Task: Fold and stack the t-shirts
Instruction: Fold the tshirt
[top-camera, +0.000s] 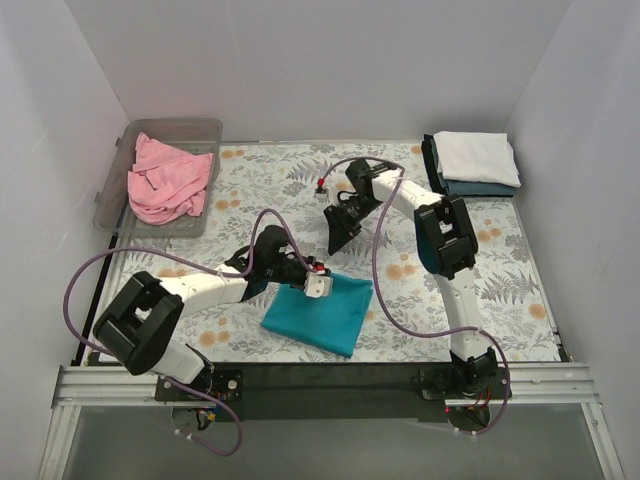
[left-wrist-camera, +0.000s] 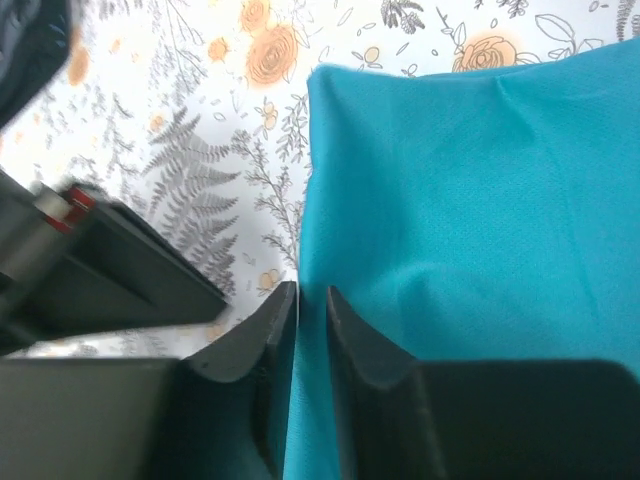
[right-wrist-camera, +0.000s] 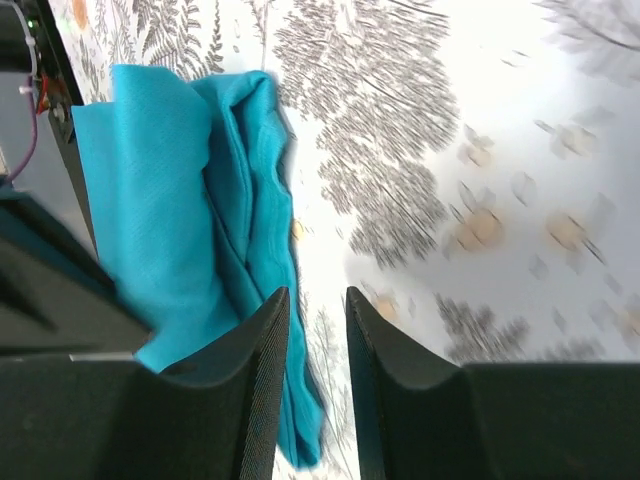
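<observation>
With the left gripper (left-wrist-camera: 312, 300) slightly open above an edge of the teal t-shirt (left-wrist-camera: 470, 200) (cloth spread to its right), lower the right gripper (right-wrist-camera: 318, 300), parted and empty, shirt at its left, onto the opposite edge; lift both evenly, avoiding unfolding.

No readable txt, labels, brands, nos. or signs anywhere in any of the 3 views.

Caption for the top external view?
Left fingers at edge of the folded teal t-shirt; right fingers open above floral cloth.
</observation>
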